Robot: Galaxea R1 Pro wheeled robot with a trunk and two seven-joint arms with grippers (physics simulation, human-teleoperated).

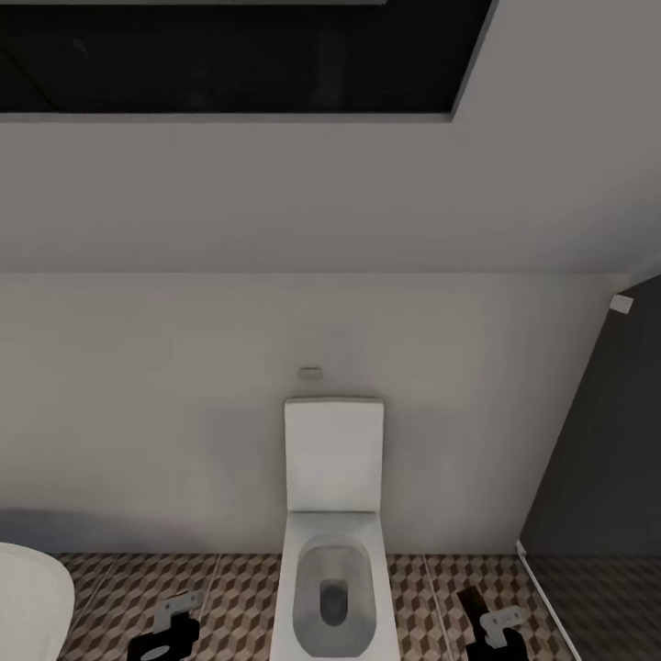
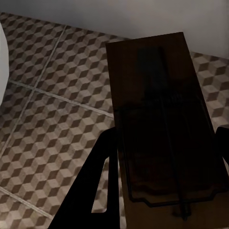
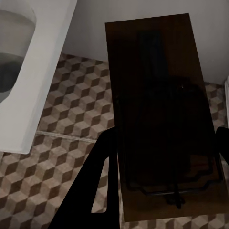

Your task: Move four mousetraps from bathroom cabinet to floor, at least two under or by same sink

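a robot faces a toilet (image 1: 335,551) against a pale wall (image 1: 184,404), both arms low over the patterned floor (image 1: 119,597). the left gripper (image 1: 174,617) pinches a mousetrap (image 2: 162,129), and the right gripper (image 1: 491,626) pinches another mousetrap (image 3: 162,124); in each wrist view the dark board lies lengthwise between the fingers, wire side up, held flat above the tiles, likely so it can be carried and set down level. the cabinet is out of frame, so the traps seem to be in transit. room is tight: the toilet stands between the arms, a white rounded rim (image 1: 32,601) crowds the left side, and a dark panel (image 1: 606,459) closes the right. bare tiles on either side of the bowl offer the open ground.
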